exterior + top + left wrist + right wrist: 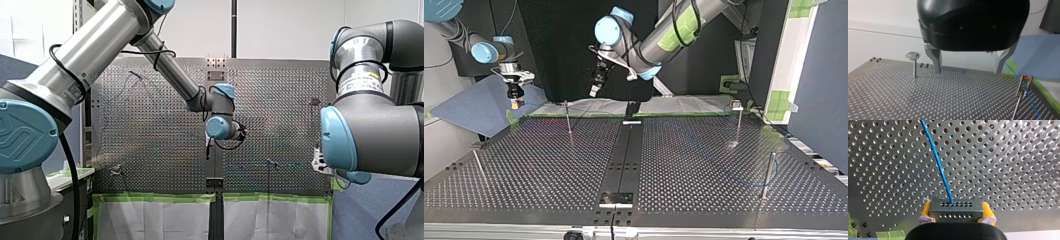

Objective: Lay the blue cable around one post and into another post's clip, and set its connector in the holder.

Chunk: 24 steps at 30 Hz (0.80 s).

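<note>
Up over the far left corner of the tabletop (549, 165) in the top view, the dark connector (955, 206) is pinched by the right claw (957, 213) between its yellow pads (926, 210). The blue cable (939, 167) is led away from it over the holes. The left claw (968, 71) is held spread wide above the far edge, near the middle. A clip post (1023, 87) close to that edge is crossed by the cable. Wide bare tabletop is seen between the posts.

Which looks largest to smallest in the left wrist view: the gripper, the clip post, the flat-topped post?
1. My left gripper, nearest the camera, by far.
2. Clip post.
3. Flat-topped post; it stands farther off, so their true sizes may be alike.
</note>
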Tool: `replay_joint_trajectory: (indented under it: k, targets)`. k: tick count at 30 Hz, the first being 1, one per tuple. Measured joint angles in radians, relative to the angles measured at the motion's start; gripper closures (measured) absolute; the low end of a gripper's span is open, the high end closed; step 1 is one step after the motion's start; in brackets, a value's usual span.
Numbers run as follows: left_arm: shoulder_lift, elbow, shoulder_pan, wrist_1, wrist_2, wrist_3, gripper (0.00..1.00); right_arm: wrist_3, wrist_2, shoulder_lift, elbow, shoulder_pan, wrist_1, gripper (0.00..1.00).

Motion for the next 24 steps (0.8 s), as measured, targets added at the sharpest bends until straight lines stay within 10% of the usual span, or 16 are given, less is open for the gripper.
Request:
replay_joint_trajectory:
  k: [24]
  targets:
    - [0.195, -0.196, 0.012, 0.056, -0.05, -0.015, 0.0, 0.0, 0.0, 0.0, 0.0, 0.003, -0.001, 1.0]
